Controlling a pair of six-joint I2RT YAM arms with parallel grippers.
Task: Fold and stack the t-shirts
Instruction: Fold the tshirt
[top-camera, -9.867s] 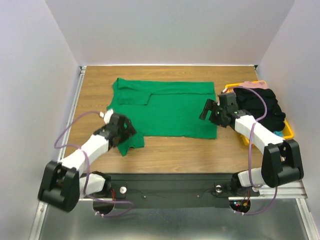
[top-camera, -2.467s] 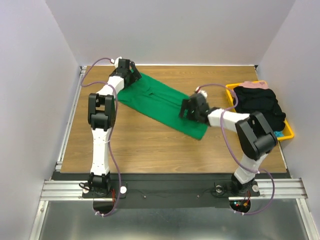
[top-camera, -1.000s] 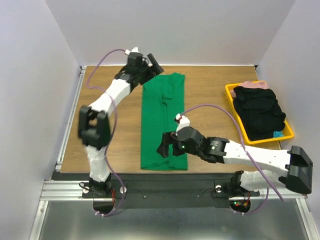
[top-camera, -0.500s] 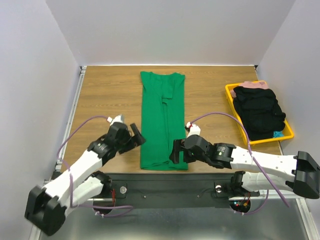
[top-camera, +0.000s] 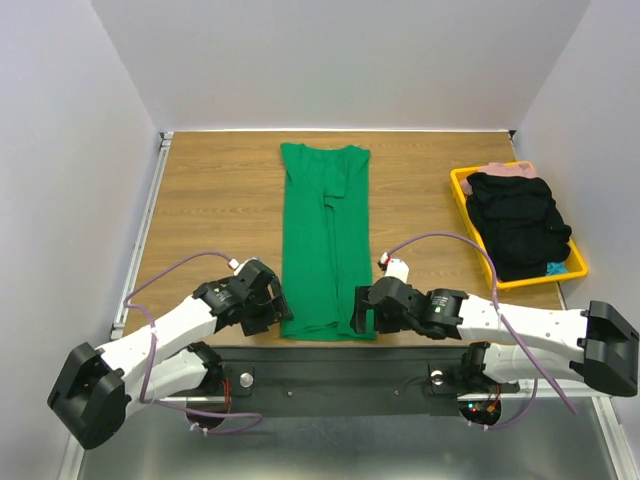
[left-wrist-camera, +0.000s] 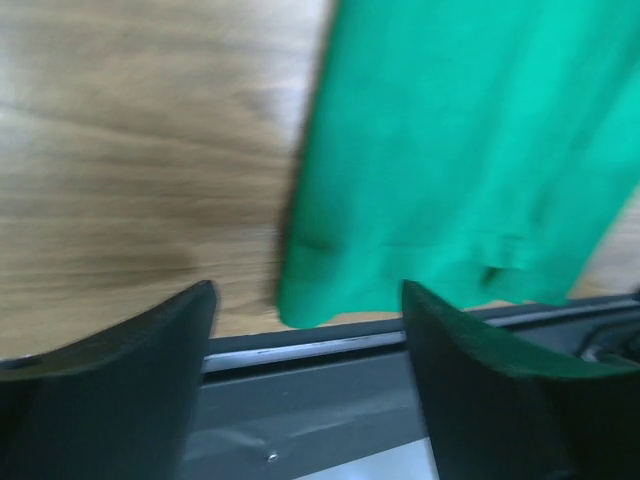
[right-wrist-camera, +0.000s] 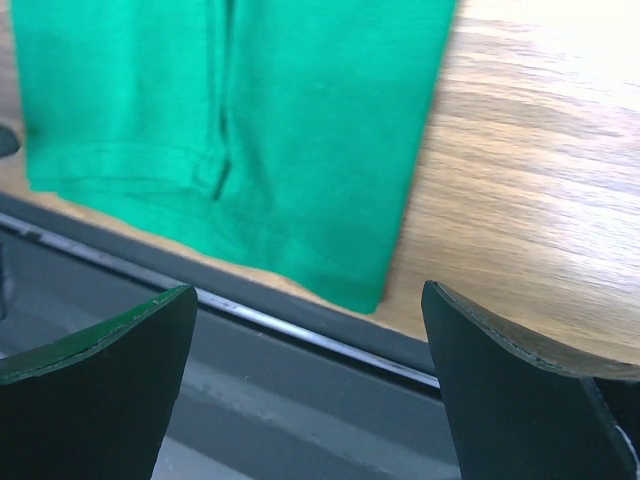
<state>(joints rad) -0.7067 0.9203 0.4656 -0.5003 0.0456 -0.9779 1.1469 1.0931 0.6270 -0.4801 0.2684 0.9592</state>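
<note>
The left gripper (top-camera: 270, 312) is spread wide and empty, low at the near left corner of the shirt (top-camera: 324, 230). The right gripper (top-camera: 362, 314) is the same, wide open with nothing held, at the near right corner. Each wrist view shows that corner lying between its own fingers, untouched as far as I can tell.

The shirt lies flat between the two grippers and runs straight away from them as a long narrow strip, sides already folded in, collar end farthest off. A lengthwise fold line shows near the right gripper. The hem is just ahead of both sets of fingers, close to the near edge of the table (top-camera: 200, 200), with the black rail (top-camera: 330, 378) right behind it.

The likely reason for this symmetric pose is one corner per gripper, so the hem can be lifted evenly and carried toward the collar for a half fold. Risks: pinching only the top layer, or fingers hitting the rail, since the hem sits so near the edge.

Off beyond the right gripper's outer side, well apart, is a yellow tray (top-camera: 458, 184) holding dark clothes (top-camera: 515, 220).
</note>
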